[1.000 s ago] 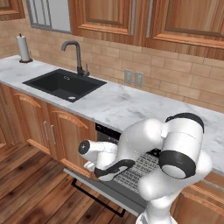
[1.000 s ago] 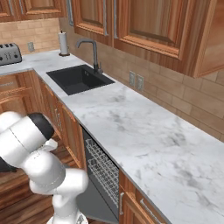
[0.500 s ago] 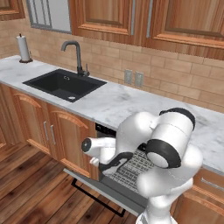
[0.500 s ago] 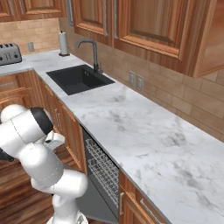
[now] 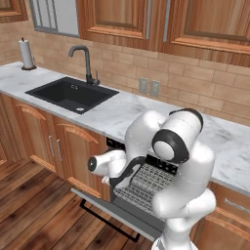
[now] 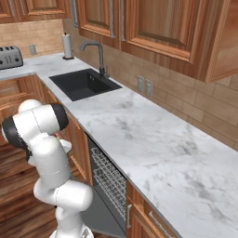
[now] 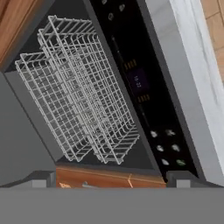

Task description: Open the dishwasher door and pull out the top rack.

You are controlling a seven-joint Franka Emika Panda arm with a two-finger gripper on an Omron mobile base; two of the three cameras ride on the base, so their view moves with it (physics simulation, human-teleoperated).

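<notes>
— Dishwasher door, flat grey metallic panel [image 5: 127,209]? Folded down, lower centre.
— Silver-grey wire top rack [image 7: 94,94]? Inside the tub, frame centre.
— Two-finger gripper [image 7: 109,179]? Spread wide, holding nothing.

The arm [image 5: 161,161] hides part of the top rack [image 5: 141,180] from the left base camera. In the hand view, the tool's tips [image 7: 177,178] are in view near the bottom edge; the control strip's [image 7: 144,83] markings are too small to read.

Marble counter [image 6: 153,153] with toaster [image 6: 10,56]
</notes>
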